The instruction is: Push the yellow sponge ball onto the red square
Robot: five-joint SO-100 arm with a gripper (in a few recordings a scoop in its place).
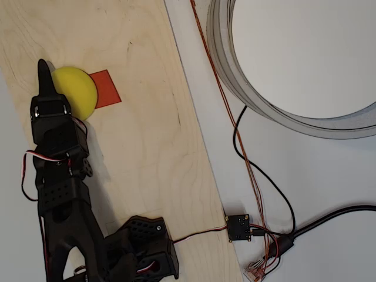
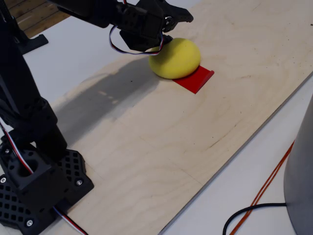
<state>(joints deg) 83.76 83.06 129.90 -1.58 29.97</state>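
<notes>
Fixed view shows yellow sponge ball (image 2: 175, 58) overlapping red square (image 2: 195, 79).

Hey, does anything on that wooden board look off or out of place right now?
Nothing looks damaged or spilled. The yellow sponge ball overlaps one edge of the red square rather than sitting centred on it, with the tool against its far side. The red square lies slightly skewed on the wooden board.

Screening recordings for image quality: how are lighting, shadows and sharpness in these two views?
Overhead view: even, soft light, no glare; the matte bright yellow foam ball and flat red-orange square patch look sharp. Fixed view: a broad soft shadow of the black arm lies on the pale plywood board; the end effector is slightly soft but readable, and the picture looks tilted.
</notes>
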